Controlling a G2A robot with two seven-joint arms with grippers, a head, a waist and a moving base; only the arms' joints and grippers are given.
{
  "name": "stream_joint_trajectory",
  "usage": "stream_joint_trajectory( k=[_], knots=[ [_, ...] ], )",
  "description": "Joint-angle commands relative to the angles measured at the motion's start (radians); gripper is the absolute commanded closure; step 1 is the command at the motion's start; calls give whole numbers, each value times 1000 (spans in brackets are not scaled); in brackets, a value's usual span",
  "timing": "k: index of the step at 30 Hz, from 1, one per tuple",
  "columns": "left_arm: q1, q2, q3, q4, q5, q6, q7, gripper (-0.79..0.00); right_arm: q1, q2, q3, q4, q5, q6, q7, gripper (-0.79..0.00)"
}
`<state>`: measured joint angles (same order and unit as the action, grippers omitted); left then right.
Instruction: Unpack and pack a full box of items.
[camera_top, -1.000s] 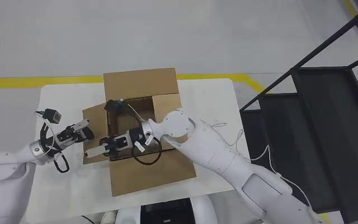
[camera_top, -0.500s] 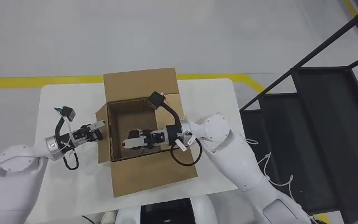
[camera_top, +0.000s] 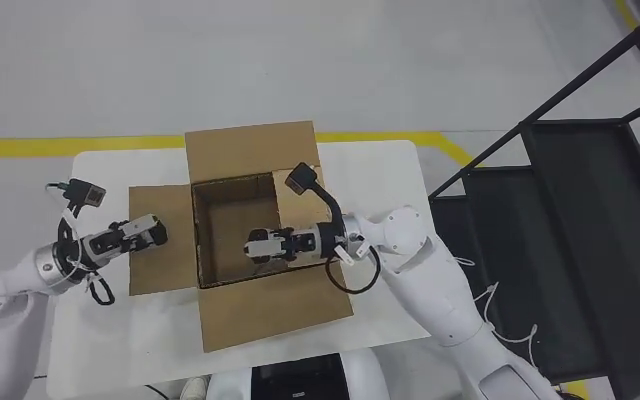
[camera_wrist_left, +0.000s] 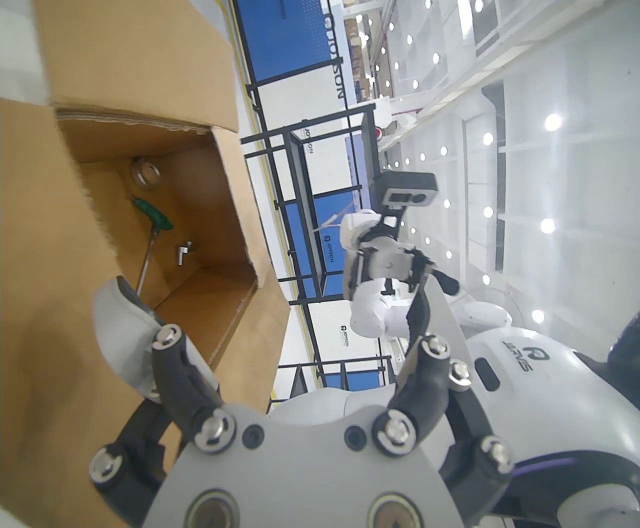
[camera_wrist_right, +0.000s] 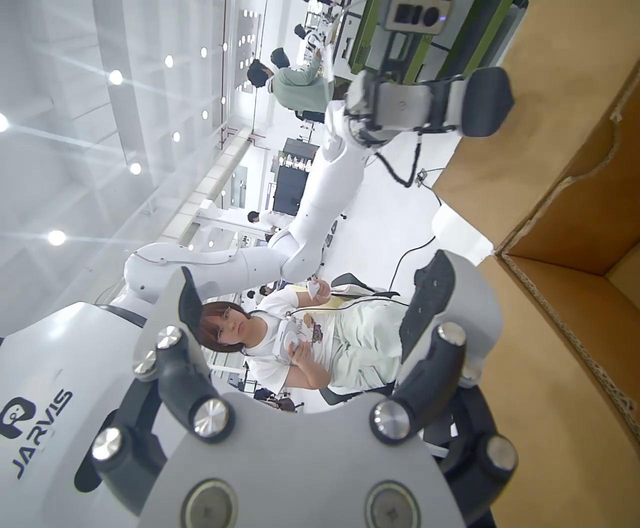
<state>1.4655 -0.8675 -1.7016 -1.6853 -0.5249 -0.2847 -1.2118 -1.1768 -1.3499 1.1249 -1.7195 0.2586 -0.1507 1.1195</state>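
Note:
An open cardboard box (camera_top: 250, 150) stands mid-table with all flaps but the right one spread out. Deep inside lie a green-handled hex key (camera_wrist_left: 152, 220), a round metal part (camera_wrist_left: 145, 172) and a small metal piece (camera_wrist_left: 184, 250). My left gripper (camera_top: 150, 232) hangs over the flattened left flap (camera_top: 160, 265); its own view shows the left gripper (camera_wrist_left: 270, 305) open and holding nothing. My right gripper (camera_top: 258, 246) hovers over the box opening near the front wall. In its wrist view the right gripper (camera_wrist_right: 315, 285) is open and bare, beside the box rim (camera_wrist_right: 550, 280).
The white table (camera_top: 110, 330) has bare surface left of and in front of the box. A black metal stair frame (camera_top: 560, 200) stands off the table's right side. The front flap (camera_top: 270, 310) reaches toward the table's near edge.
The left flap has folded down flat outward and my left gripper has drawn back to the left. My right gripper has moved rightward from the left flap to over the box opening.

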Motion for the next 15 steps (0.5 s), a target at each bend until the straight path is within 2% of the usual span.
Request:
stream_joint_trajectory(
  k=[1, 5, 8, 12, 15],
  knots=[
    [7, 3, -18, -64, 4, 15, -23, -785, -11, 5, 16, 0, -1, -1, -4, -785],
    [-11, 8, -13, -186, 27, 55, -56, -785, -42, 17, 62, 4, 3, -6, -20, -785],
    [-56, 10, 35, -238, 52, 95, -75, -785, -72, 27, 107, 6, 8, -17, -40, -785],
    [-141, 5, 172, -262, 115, 135, -91, -785, -126, 43, 184, 0, 23, -34, -63, -785],
    [-218, -7, 300, -246, 137, 158, -90, -785, -171, 54, 243, -14, 34, -48, -78, -785]
  ],
)
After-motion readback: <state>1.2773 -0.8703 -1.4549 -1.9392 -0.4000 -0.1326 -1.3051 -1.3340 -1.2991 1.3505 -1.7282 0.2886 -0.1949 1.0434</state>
